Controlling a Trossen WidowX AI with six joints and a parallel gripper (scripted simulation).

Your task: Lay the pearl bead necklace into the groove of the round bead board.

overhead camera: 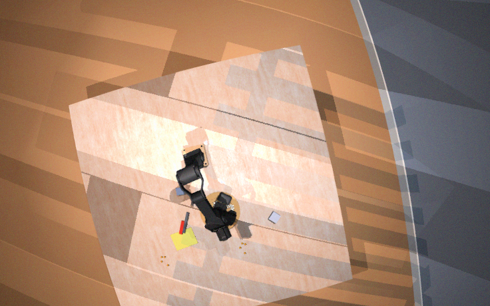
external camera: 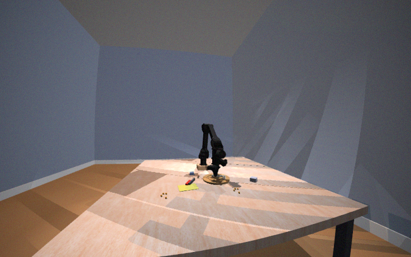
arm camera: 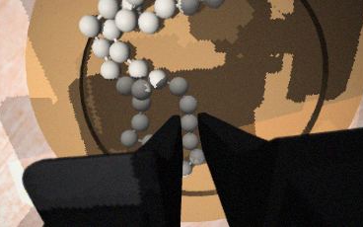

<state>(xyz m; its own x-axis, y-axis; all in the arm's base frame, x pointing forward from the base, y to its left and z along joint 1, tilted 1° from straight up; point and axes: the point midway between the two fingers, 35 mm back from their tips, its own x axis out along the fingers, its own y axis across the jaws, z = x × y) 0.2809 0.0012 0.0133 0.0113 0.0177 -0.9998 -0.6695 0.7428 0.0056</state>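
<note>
The round wooden bead board (overhead camera: 236, 202) (external camera: 206, 180) (arm camera: 344, 113) lies under the arm, with a dark ring groove (arm camera: 326, 74). The pearl necklace (overhead camera: 230, 207) (arm camera: 125, 20) lies bunched on it, at the upper left in the wrist view, partly over the groove's left side. A loop of it runs down toward the fingers. My gripper (external camera: 215, 175) (arm camera: 188, 121) points down at the board, its fingertips close together on either side of one strand of this loop; the beads fill the narrow gap. The left finger hides part of the loop. The arm hides the fingertips in the top view.
A yellow sheet (overhead camera: 184, 241) (external camera: 188, 188) lies beside the board with a red and grey stick (overhead camera: 182, 227) (external camera: 188, 182) at its edge. Small blocks stand on either side of the board, one pale (overhead camera: 273, 217) (external camera: 253, 179), one blue (overhead camera: 180, 191) (external camera: 191, 173). Small gold beads lie in two groups.
</note>
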